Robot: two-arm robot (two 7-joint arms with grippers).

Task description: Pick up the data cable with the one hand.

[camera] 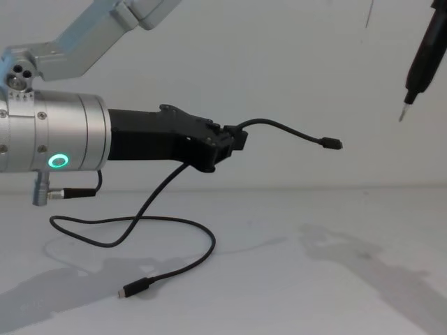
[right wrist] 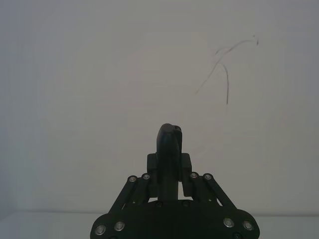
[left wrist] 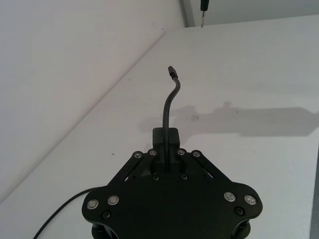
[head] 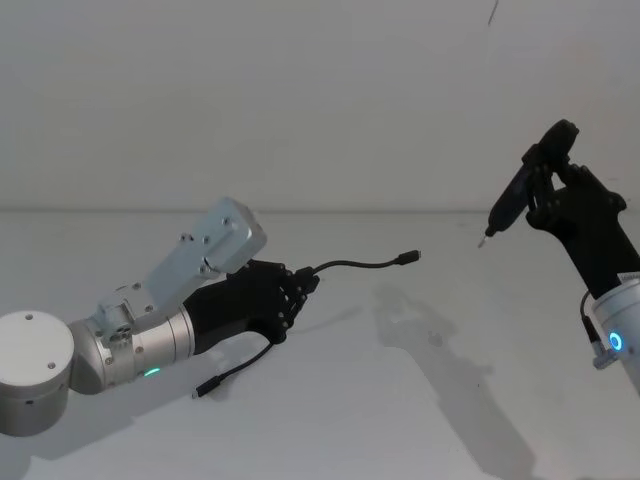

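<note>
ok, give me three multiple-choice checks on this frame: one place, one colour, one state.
1. The lower plug of the cable lies: A on the table; B hanging in the air; C off the table's edge.
2. The ring behind the left pincer glows: A red; B green; C white.
3. The left pincer is: A open; B shut on the cable; C parked empty.
Key: 1 A, the plug rests on the table; 2 B, green in chest view; 3 B, it clamps the cable. The right pincer, raised, grips a pen-like tool.
</note>
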